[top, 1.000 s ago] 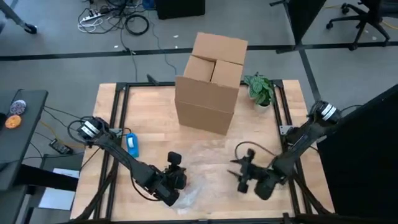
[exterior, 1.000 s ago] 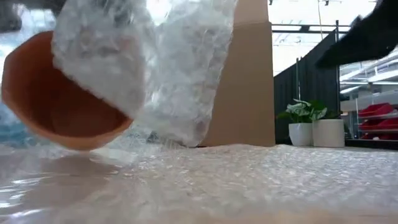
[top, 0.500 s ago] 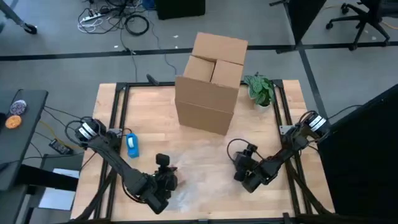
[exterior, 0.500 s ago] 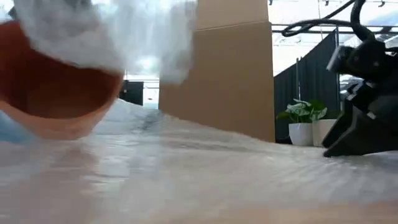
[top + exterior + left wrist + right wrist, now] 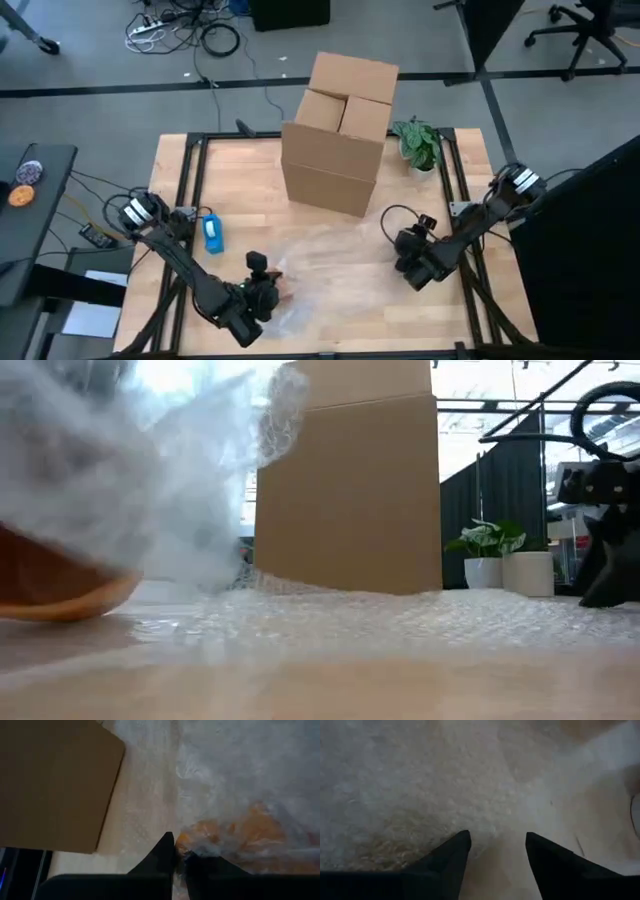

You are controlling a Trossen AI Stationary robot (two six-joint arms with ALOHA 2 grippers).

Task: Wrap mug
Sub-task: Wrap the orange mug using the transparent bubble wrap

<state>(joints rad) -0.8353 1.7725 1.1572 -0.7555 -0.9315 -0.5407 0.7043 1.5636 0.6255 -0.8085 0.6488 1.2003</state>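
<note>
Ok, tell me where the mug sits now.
High view: the orange mug lies under the bubble wrap near the table's front left, at the left gripper, below the cardboard box.

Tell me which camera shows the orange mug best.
The left wrist view: the orange mug shows at the lower right under bubble wrap, just beyond the left tool. The low view catches only its lower edge; the high view shows an orange sliver; the right wrist view shows none.
</note>
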